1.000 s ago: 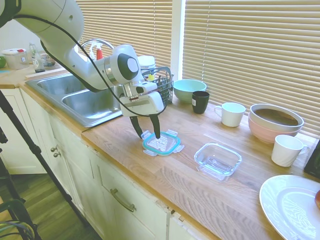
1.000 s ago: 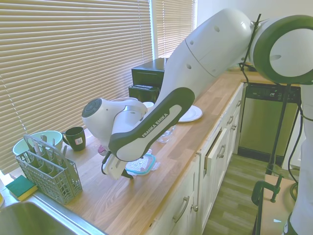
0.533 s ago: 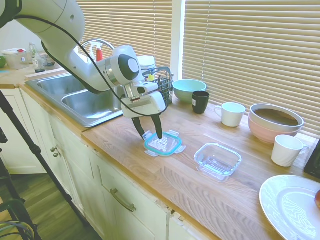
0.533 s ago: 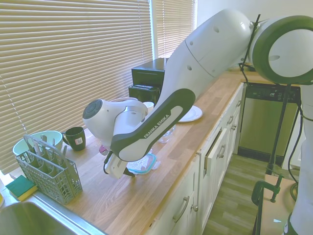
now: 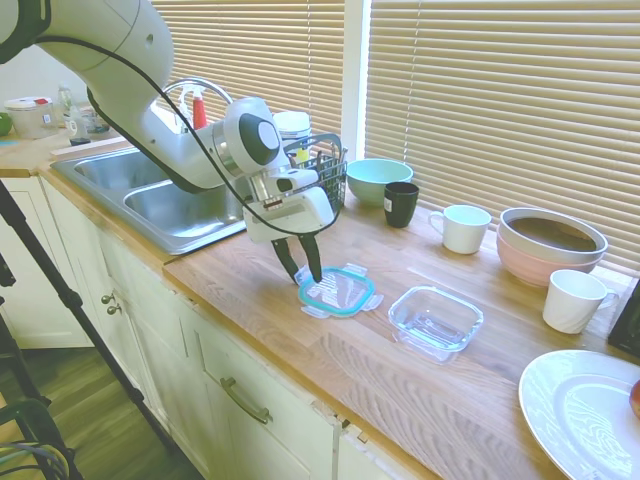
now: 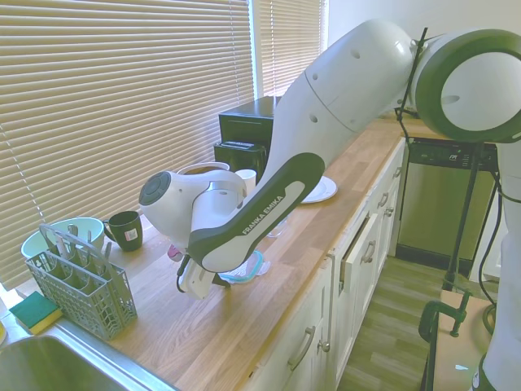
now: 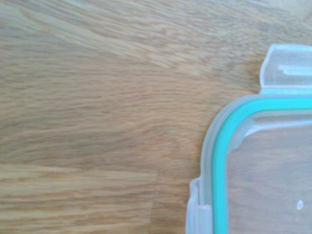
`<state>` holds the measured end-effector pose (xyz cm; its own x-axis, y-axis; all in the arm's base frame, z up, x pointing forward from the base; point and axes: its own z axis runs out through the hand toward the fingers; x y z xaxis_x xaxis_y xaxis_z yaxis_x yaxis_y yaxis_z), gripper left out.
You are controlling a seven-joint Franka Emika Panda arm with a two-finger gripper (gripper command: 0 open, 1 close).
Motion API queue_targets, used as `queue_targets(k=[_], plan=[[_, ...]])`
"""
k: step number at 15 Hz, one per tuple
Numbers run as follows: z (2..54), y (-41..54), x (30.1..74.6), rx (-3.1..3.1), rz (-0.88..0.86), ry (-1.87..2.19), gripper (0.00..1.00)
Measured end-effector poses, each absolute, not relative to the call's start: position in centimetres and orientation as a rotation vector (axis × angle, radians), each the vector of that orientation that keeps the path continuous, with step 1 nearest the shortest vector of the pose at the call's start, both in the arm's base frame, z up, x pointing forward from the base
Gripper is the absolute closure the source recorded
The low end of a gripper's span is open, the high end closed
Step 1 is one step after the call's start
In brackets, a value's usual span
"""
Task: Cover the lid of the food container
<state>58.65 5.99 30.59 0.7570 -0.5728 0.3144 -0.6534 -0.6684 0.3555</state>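
Kitchen counter (image 5: 330, 350) of pale wood | gripper (image 5: 303, 271) part open, closing at the left edge of the lid (image 5: 341, 292); lid low, just beside the food container (image 5: 435, 320) | step: getting a grip on lid | next: lift, centre, set down square

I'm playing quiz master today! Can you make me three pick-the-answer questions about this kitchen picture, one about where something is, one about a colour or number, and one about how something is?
1. Where is the lid?
A. in the sink
B. on the wooden counter, beside the food container
C. on the white plate

2. How many white mugs stand on the counter?
A. two
B. four
C. none

3. What is in the food container?
A. soup
B. spoons
C. nothing

Answers: 1 B, the lid lies apart from the container, at the gripper. 2 A, one mug and another. 3 C, its clear bottom shows bare.
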Motion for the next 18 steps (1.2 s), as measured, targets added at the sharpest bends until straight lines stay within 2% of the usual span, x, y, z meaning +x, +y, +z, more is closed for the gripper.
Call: queue_targets(k=[12,18], plan=[[30.4,6.2,58.5,2.491,0.261,-0.912,1.0],[38.0,7.1,57.6,2.589,0.335,-0.976,1.0]])
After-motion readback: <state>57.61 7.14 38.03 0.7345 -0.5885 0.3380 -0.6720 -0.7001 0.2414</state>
